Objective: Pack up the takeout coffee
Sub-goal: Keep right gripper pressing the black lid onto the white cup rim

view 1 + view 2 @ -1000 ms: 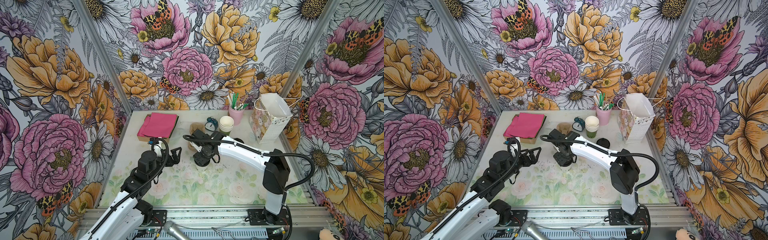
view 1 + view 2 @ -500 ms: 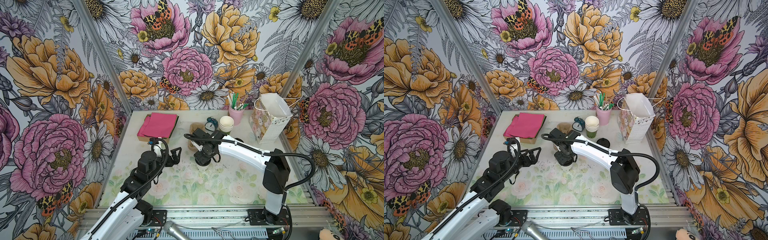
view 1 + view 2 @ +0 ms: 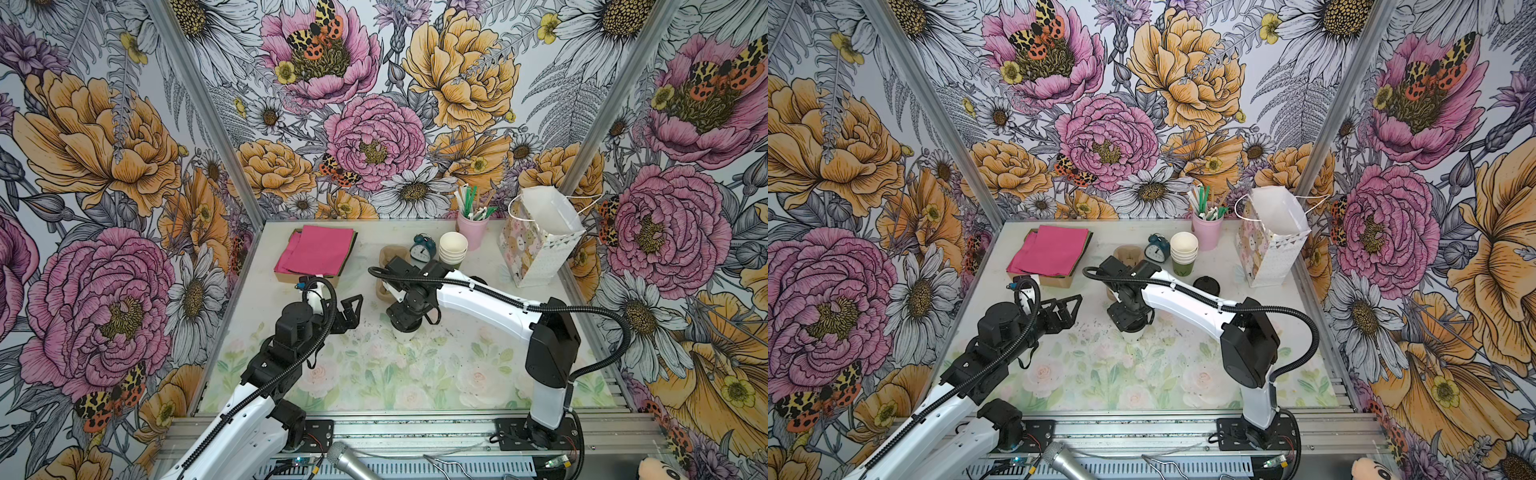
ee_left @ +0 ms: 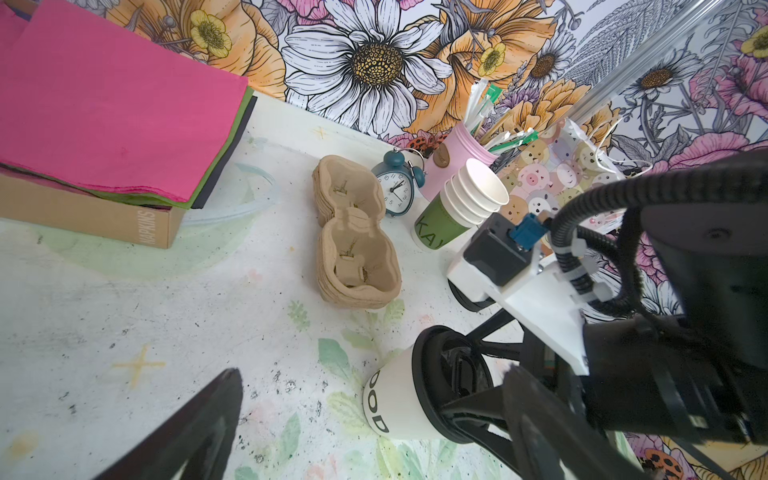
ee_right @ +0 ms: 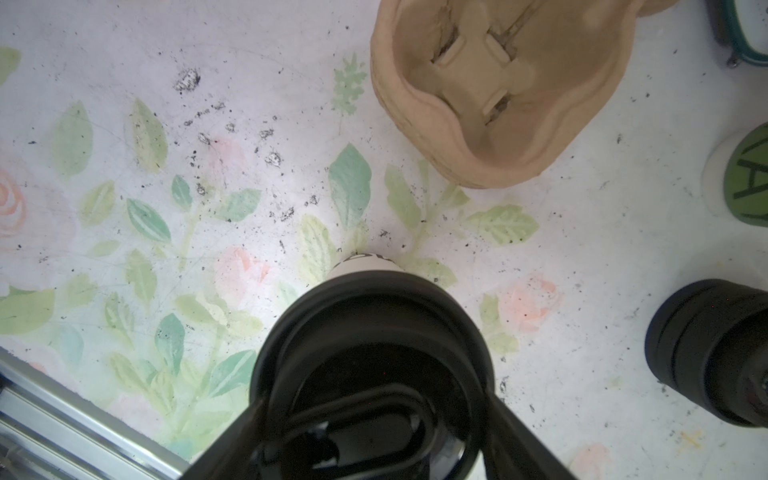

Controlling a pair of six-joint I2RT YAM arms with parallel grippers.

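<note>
The takeout coffee (image 3: pixel 405 333), a small white paper cup with a black lid (image 5: pixel 374 316), stands upright on the floral table mat in both top views. My right gripper (image 5: pixel 374 407) hangs straight over it. Its two fingers run down either side of the lid's rim, with no gap that I can make out, and whether they press on the rim I cannot tell. My left gripper (image 3: pixel 351 309) is open and empty, a short way left of the cup and pointing at it. The left wrist view shows the cup (image 4: pixel 390 399) ahead between its spread fingers.
A brown pulp cup carrier (image 4: pixel 353 232) lies just behind the cup. Farther back are a blue alarm clock (image 3: pixel 422 249), nested paper cups (image 3: pixel 453 249) and a pink straw holder (image 3: pixel 471 226). A patterned gift bag (image 3: pixel 536 245) stands back right, pink napkins (image 3: pixel 320 249) back left, and black lids (image 3: pixel 1206 284) beside the right arm.
The right gripper has stayed over the cup with hardly any shift. The left arm has not moved.
</note>
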